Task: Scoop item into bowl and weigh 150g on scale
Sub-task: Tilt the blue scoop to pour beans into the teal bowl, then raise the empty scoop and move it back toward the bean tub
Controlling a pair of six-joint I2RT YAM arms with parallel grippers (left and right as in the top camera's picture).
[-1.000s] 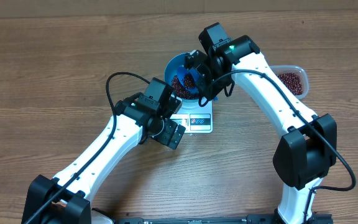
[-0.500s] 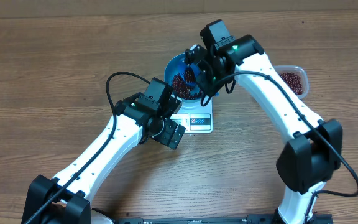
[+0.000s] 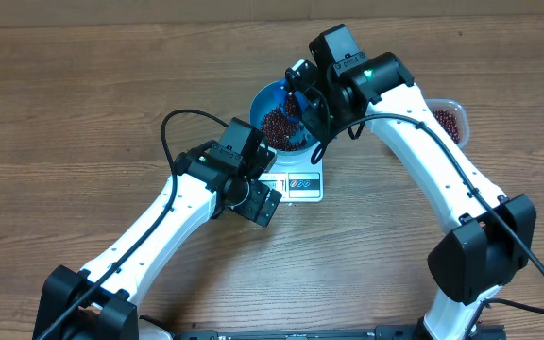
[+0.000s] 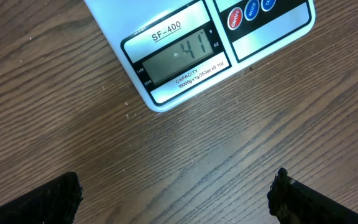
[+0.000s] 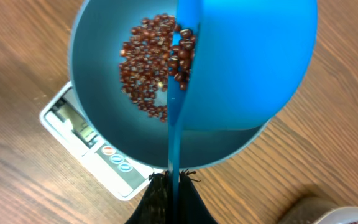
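First, scale [image 3: 302,185]: You had it at the table's centre, its display strip on the near side. In the left wrist view [image 4: 197,56] the display showed faint digits that appeared to read 41.
Bowl [image 3: 262,100]: It stood on the far part of the scale, upright, with its blue wall [image 5: 95,74] overhanging the platform.
Beans [image 3: 277,127]: A loose maroon heap lay in the bowl's bottom [image 5: 143,78]; more beans lay in the tub.
Tub [image 3: 451,111]: It sat at the far right, well apart from the scale.
Scoop [image 5: 247,62]: You held it over the bowl, tilted, with a few beans at its edge.
Right gripper [image 3: 302,99]: Its fingers were pressed together on the scoop's thin handle [image 5: 173,183].
Left gripper [image 3: 258,203]: It hung over bare wood just near of the display, fingers spread wide [image 4: 173,199], holding nothing.
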